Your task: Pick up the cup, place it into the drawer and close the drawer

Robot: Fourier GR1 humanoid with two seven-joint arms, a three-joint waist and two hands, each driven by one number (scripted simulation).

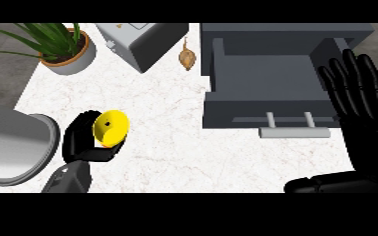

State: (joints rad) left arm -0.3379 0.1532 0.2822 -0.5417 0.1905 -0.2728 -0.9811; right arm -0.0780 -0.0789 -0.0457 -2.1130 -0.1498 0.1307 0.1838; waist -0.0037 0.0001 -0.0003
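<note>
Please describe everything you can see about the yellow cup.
The cup is bright yellow and looks like smooth plastic. It is tilted, so a round face with a small dark mark points toward the camera. The left hand curls round it from the left and below, hiding part of it. It shows over the white counter, left of the open drawer.

Kitchen: marble counter, toaster, potted plant, drawer.
</note>
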